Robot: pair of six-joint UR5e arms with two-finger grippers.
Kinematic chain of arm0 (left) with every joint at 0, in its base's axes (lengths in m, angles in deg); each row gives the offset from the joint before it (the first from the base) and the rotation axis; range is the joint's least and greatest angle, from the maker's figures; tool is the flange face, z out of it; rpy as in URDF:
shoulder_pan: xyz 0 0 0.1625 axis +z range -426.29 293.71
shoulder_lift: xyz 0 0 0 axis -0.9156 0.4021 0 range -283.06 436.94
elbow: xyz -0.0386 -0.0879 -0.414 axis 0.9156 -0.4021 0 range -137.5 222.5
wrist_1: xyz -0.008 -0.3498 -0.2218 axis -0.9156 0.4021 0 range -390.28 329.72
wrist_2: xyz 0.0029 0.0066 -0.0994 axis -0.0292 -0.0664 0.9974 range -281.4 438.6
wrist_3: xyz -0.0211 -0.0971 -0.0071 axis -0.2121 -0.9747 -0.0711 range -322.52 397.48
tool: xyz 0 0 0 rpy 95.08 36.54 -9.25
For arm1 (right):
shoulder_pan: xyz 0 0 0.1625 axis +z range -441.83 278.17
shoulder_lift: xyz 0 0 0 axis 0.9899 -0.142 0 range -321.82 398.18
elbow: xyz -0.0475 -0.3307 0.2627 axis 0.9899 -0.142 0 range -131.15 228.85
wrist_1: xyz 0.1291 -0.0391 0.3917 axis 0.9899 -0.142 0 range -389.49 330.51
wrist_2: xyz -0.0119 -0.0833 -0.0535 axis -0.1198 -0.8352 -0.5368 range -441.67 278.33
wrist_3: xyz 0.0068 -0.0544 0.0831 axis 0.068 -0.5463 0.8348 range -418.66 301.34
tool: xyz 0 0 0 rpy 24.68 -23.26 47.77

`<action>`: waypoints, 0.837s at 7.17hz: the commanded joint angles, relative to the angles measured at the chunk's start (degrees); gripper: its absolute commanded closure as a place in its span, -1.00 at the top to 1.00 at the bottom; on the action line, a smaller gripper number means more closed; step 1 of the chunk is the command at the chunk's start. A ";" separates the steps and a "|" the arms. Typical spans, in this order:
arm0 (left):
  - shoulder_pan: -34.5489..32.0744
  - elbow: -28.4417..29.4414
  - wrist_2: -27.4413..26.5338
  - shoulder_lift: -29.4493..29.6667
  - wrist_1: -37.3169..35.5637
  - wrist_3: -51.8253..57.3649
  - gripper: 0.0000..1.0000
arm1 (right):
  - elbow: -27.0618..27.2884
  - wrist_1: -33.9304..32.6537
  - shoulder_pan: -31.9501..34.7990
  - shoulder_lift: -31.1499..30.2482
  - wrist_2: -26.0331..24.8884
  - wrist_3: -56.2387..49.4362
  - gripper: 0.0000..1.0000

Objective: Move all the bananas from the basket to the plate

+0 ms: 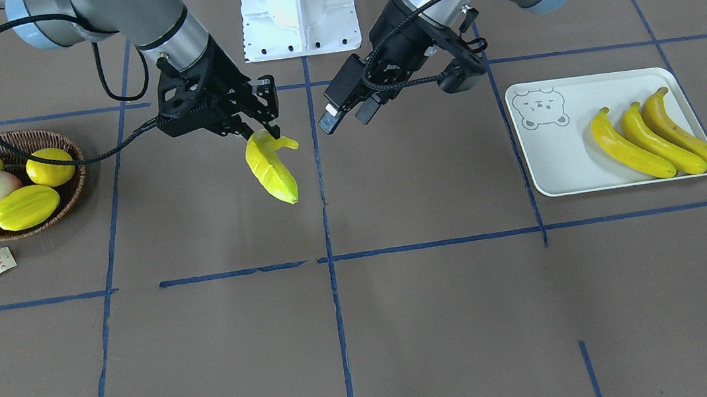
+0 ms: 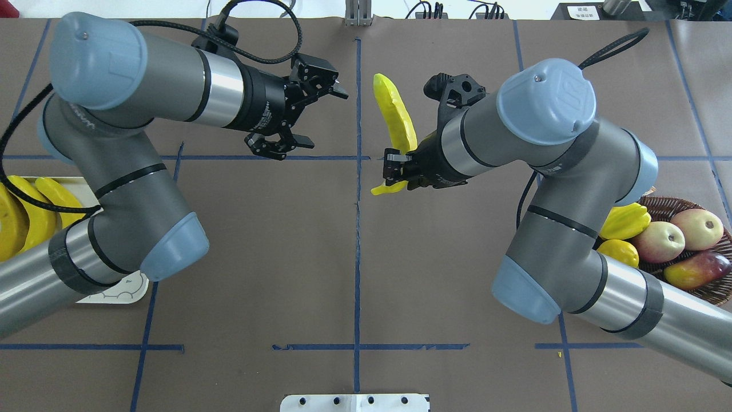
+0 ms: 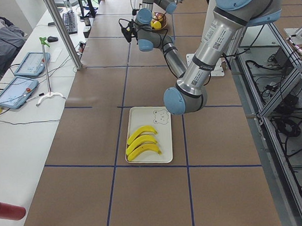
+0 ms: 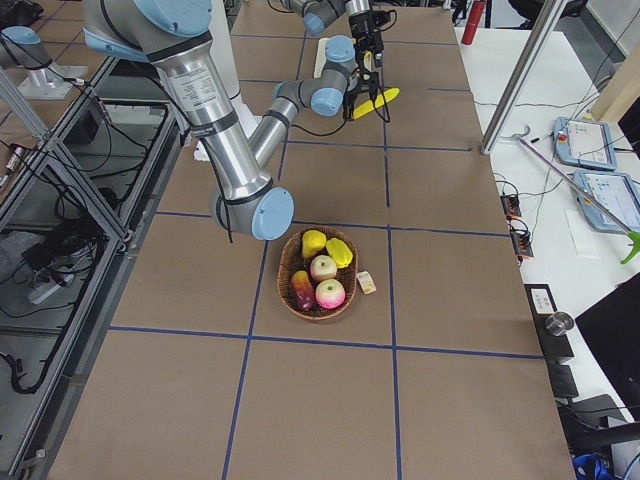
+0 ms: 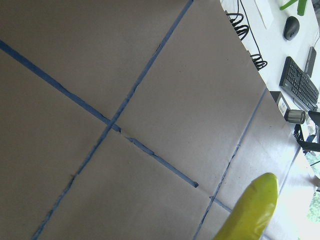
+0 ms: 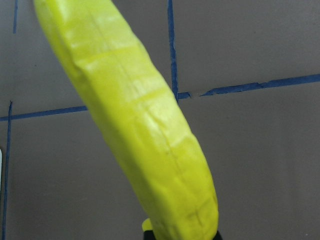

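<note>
Right pincer (image 1: 262, 129) clamped on banana (image 1: 271, 168), left pincer (image 2: 325, 116) apart nearby, starfruit (image 1: 27, 206), lemon (image 1: 50, 166) in basket (image 1: 74, 190), three bananas (image 1: 653, 138) on plate (image 1: 556, 162)

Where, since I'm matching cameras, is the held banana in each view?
Front-facing: banana left of centre.
Overhead: banana right of centre.
Exterior left: too small to tell.
Exterior right: banana top, centre.
Left wrist: banana tip lower right.
Right wrist: banana fills the middle.
Shared landmark: centre blue tape line beside it.
</note>
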 commanded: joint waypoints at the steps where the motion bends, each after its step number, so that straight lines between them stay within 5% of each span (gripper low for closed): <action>1: 2.17 1.90 -4.25 1.99 1.11 -1.46 0.99 | -0.35 0.32 -2.29 1.23 -2.04 1.05 -1.00; 6: 2.26 7.08 -4.33 3.75 1.20 -1.20 0.98 | -0.17 -0.39 -4.76 1.23 -3.54 1.22 -1.00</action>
